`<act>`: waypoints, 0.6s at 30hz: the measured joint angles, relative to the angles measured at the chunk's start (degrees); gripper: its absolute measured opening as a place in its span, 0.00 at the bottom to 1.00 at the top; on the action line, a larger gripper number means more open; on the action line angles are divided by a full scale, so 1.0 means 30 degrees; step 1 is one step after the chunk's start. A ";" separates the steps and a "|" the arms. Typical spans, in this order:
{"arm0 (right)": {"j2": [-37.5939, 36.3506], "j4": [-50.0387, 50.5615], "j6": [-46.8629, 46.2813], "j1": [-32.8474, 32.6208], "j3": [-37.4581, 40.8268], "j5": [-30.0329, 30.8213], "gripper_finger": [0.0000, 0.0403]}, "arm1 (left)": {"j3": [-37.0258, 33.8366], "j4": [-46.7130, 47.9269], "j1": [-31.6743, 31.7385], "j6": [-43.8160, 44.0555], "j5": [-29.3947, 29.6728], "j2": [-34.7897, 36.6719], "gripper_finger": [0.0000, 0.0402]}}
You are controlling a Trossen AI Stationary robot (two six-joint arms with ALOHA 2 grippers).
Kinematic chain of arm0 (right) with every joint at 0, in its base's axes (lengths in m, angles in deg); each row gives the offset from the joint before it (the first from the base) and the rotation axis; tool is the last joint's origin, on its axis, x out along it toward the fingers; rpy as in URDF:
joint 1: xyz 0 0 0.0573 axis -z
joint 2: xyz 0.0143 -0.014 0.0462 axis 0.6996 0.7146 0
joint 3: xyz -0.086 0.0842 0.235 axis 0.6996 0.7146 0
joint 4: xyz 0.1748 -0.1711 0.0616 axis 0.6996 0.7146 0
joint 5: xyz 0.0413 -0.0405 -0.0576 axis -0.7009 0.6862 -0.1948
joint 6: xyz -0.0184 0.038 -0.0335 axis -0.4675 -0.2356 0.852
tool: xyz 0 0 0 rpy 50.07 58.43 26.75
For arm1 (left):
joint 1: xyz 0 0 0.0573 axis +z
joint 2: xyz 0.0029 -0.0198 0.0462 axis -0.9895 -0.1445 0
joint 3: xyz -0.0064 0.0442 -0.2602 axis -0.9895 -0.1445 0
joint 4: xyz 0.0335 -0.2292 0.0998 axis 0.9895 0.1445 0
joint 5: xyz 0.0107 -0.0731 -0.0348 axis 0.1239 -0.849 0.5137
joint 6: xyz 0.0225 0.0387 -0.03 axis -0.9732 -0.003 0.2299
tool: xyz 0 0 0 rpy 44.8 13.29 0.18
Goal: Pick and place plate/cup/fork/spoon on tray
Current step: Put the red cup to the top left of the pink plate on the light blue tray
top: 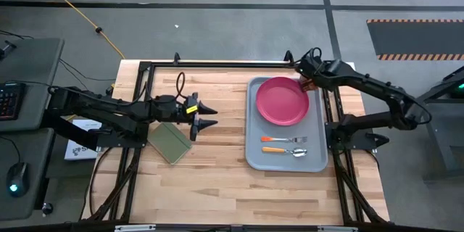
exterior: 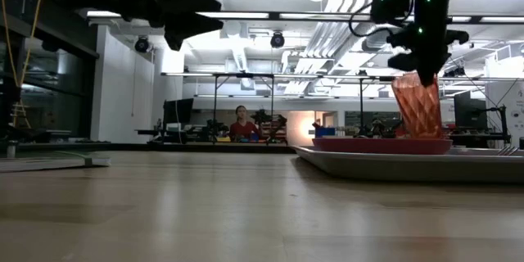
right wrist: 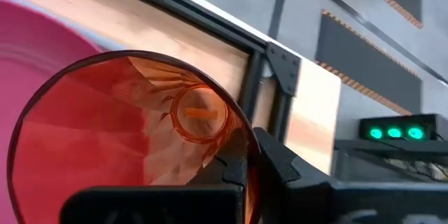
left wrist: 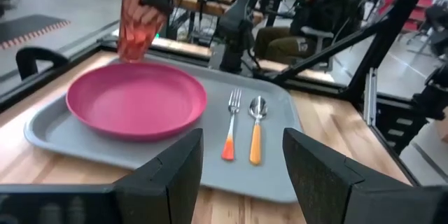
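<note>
The pink plate [top: 283,101] lies on the far part of the blue-grey tray [top: 254,156], which sits at the table's right. The fork [top: 284,139] and the spoon [top: 284,151] lie side by side on the tray's near part. My right gripper [top: 307,80] is shut on the orange-red cup [top: 307,85] at the tray's far right corner, just beyond the plate's rim. The low view shows the cup [exterior: 419,106] upright under the gripper [exterior: 426,70]. My left gripper [top: 210,116] is open and empty above the table's middle, pointing at the tray. My right gripper holds the cup by its rim wall [right wrist: 241,129], one finger inside the cup and one finger [right wrist: 283,161] outside. The fingers come from above. The cup hangs upright, mouth up; the plate [exterior: 381,143] hides its base, so whether it touches the tray cannot be told.
A green notebook [top: 168,143] lies on the table under my left arm. The table's black frame [top: 217,64] runs along the far edge, just beyond the tray. Bare wood lies between my left gripper and the tray. A person [exterior: 240,124] sits in the room beyond.
</note>
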 joint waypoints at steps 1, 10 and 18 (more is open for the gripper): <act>-0.0007 -0.0195 0.0061 0.0166 0.0193 0.0085 0.00 | 0.0000 -0.0172 0.0000 -0.0026 0.0000 -0.0007 0.47; -0.0168 -0.0707 0.0577 0.0302 0.0433 -0.1874 0.00 | 0.0005 -0.0925 0.0000 -0.0034 0.0007 0.0006 0.47; -0.1240 -0.0457 0.0345 0.0169 0.0433 -0.4107 0.00 | 0.0000 -0.0947 0.0000 -0.0187 0.0015 0.0006 0.47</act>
